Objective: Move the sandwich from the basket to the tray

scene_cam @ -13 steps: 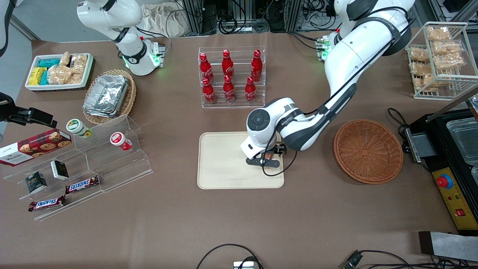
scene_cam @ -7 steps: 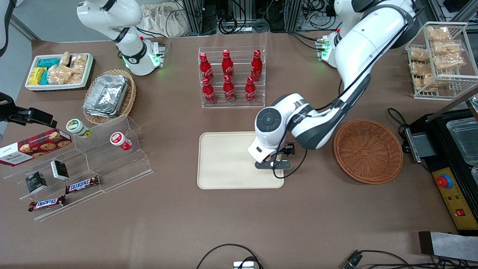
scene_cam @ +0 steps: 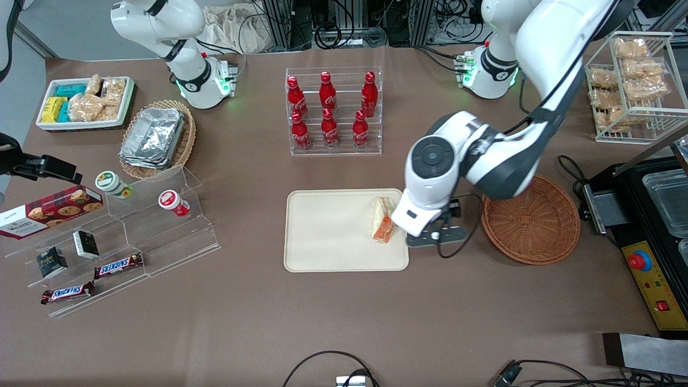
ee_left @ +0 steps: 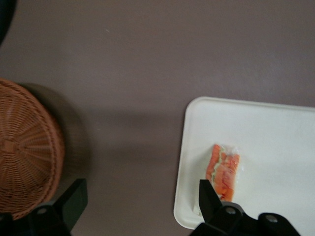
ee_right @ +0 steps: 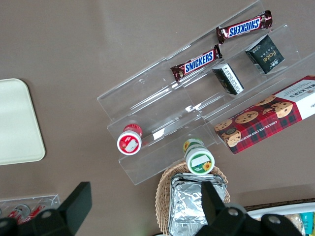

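Observation:
The sandwich (scene_cam: 382, 220), a wrapped wedge with orange-red filling, lies on the cream tray (scene_cam: 328, 231) near the tray's end toward the working arm. It also shows in the left wrist view (ee_left: 222, 172), on the tray (ee_left: 266, 132). The reddish-brown basket (scene_cam: 529, 216) stands empty on the table, and also shows in the wrist view (ee_left: 24, 147). My left gripper (scene_cam: 436, 235) hangs open and empty above the bare table between tray and basket. Its fingers (ee_left: 73, 196) stand wide apart.
A clear rack of red cola bottles (scene_cam: 333, 110) stands farther from the camera than the tray. A wire rack of bagged snacks (scene_cam: 634, 80) and a black machine (scene_cam: 645, 226) sit toward the working arm's end. Acrylic shelves with snacks (scene_cam: 123, 236) lie toward the parked arm's end.
My gripper has let go of the sandwich, risen and moved off the tray toward the basket. The sandwich, hidden under the hand before, now lies uncovered on the tray.

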{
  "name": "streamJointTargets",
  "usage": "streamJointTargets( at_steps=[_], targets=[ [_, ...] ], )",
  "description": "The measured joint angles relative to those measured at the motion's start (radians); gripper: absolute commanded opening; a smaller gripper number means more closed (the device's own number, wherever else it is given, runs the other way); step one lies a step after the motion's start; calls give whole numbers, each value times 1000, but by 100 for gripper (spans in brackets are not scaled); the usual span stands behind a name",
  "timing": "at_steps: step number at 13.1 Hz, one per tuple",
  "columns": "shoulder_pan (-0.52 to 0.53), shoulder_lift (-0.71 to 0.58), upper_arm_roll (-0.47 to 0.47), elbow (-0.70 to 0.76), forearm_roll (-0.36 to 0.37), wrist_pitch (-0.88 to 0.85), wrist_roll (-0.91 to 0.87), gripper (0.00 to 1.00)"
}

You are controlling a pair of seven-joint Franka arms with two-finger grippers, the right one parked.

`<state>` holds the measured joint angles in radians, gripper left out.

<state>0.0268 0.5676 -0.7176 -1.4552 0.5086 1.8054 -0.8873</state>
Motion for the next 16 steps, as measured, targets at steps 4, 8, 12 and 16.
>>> streamJointTargets(
  at_steps=[4, 8, 12, 16],
  targets=[
    [29, -48, 0, 0, -9, -37, 14, 100],
    [26, -106, 83, -4, -104, -39, 150, 100],
    [4, -247, 299, -34, -267, -60, 445, 100],
    [-25, -350, 414, -107, -313, -64, 595, 100]
  ],
)
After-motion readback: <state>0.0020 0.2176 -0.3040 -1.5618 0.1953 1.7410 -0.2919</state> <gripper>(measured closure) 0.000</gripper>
